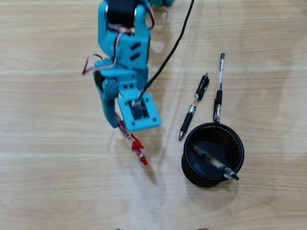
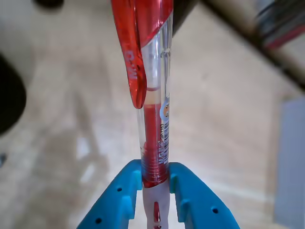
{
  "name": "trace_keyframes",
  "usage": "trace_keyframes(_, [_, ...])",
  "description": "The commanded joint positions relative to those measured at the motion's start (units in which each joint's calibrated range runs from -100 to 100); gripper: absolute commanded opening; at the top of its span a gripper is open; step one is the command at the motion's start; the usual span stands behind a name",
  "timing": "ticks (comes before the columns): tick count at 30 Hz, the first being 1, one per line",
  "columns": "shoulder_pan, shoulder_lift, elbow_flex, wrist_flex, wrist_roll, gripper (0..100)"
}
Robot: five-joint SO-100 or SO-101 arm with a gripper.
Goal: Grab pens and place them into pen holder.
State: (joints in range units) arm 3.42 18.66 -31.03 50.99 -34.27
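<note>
My blue gripper point(image 1: 120, 125) is shut on a red pen point(image 1: 135, 147), which sticks out from under the arm toward the lower right in the overhead view. In the wrist view the red pen point(image 2: 153, 109) stands clamped between the blue fingers point(image 2: 121, 195) and looks lifted off the table. The black mesh pen holder point(image 1: 213, 154) stands to the right and holds one black pen point(image 1: 216, 164) leaning on its rim. Two black pens lie above the holder: one point(image 1: 194, 106) slanted, one point(image 1: 218, 88) nearly upright in the picture.
The table point(image 1: 57, 182) is light wood. A black cable point(image 1: 172, 45) runs from the top edge down to the arm's wrist. A dark edge of the holder point(image 2: 9, 95) shows at the left of the wrist view.
</note>
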Motion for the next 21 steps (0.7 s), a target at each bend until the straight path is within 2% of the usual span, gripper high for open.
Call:
trace_keyframes(1, [-6.81, -12.58, 9.89, -23.19, -4.04, 2])
trace_keyframes(5, [-13.74, -18.66, 33.43, -47.51, -10.89, 2])
trace_keyframes(8, [-16.16, -19.25, 43.30, -61.26, -12.93, 2])
trace_keyframes(18, [-20.03, -7.17, 32.07, -62.81, -14.24, 2])
trace_keyframes(21, [-20.68, -4.04, 30.90, -62.81, -16.49, 2])
